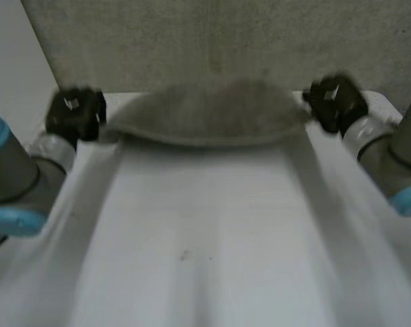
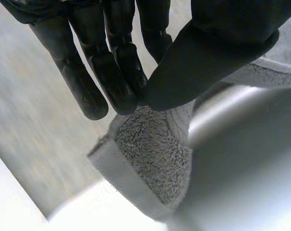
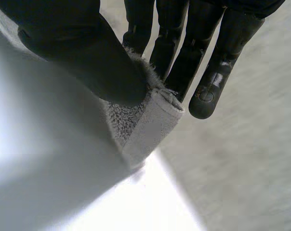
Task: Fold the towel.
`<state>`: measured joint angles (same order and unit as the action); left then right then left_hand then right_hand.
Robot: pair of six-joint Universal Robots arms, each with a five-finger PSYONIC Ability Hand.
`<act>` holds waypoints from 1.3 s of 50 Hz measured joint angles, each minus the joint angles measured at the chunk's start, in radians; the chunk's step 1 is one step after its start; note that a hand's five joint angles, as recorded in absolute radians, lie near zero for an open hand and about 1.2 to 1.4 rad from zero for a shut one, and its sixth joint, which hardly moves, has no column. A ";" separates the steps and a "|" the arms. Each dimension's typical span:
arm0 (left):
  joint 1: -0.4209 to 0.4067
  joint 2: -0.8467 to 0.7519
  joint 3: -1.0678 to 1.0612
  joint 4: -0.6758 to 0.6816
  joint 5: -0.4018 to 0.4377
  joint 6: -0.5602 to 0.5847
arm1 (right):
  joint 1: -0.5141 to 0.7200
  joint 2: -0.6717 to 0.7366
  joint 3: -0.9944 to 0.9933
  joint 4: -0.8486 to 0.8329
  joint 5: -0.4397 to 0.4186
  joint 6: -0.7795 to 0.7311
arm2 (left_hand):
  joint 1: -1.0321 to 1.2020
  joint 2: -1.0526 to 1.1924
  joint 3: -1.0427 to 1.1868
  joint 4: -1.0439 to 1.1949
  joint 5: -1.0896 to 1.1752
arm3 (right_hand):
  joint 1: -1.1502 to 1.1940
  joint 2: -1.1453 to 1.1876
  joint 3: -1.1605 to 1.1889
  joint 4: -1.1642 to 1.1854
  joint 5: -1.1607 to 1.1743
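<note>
A grey towel is lifted and stretched between my two hands at the far side of the white table, its middle sagging in a curve. My left hand pinches the towel's left corner between thumb and fingers. My right hand pinches the right corner between its thumb and fingers. The rest of the towel is in the air between the hands.
The grey towel is held above the far side of the table. The left arm and right arm flank the white surface near the side edges.
</note>
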<state>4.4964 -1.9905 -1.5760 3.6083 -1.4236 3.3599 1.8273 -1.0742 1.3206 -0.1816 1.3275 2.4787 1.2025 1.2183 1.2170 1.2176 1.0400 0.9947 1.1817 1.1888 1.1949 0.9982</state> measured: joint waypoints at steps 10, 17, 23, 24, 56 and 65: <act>0.052 0.019 -0.256 -0.052 0.054 0.255 | -0.029 0.024 0.143 0.219 0.029 -0.215 | 0.000 0.000 0.000 0.000 0.000 | 0.000 0.000 0.000 0.000 0.000; 0.120 0.265 -0.433 -0.436 0.074 0.537 | -0.091 -0.178 0.279 0.658 0.091 -0.345 | 0.000 0.000 0.000 0.000 0.000 | 0.000 0.000 0.000 0.000 0.000; 0.192 0.476 -0.461 -0.732 0.180 0.668 | -0.123 -0.352 0.336 0.790 0.090 -0.451 | 0.000 0.000 0.000 0.000 0.000 | 0.000 0.000 0.000 0.000 0.000; 0.210 0.499 -0.451 -0.740 0.210 0.674 | -0.126 -0.370 0.332 0.777 0.087 -0.452 | 0.000 0.000 0.000 0.000 0.000 | 0.000 0.000 0.000 0.000 0.000; -0.019 -0.297 0.269 -0.147 -0.008 0.416 | -0.010 0.234 -0.106 0.034 0.279 -0.213 | -0.003 -0.008 -0.008 -0.002 -0.001 | 0.000 0.000 0.000 0.000 0.002; -0.041 -0.364 0.359 -0.132 -0.015 0.402 | 0.018 0.284 -0.139 -0.060 0.370 -0.249 | -0.927 -0.943 -0.942 -0.944 -0.917 | -0.785 -0.944 -0.969 -0.961 -0.927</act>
<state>4.4550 -2.3548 -1.2168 3.4765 -1.4385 3.7623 1.8457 -0.7902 1.1819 -0.2413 1.6977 2.2293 0.2760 0.2750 0.2750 0.2736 0.1227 0.2097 0.2374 0.2200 0.2339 0.0710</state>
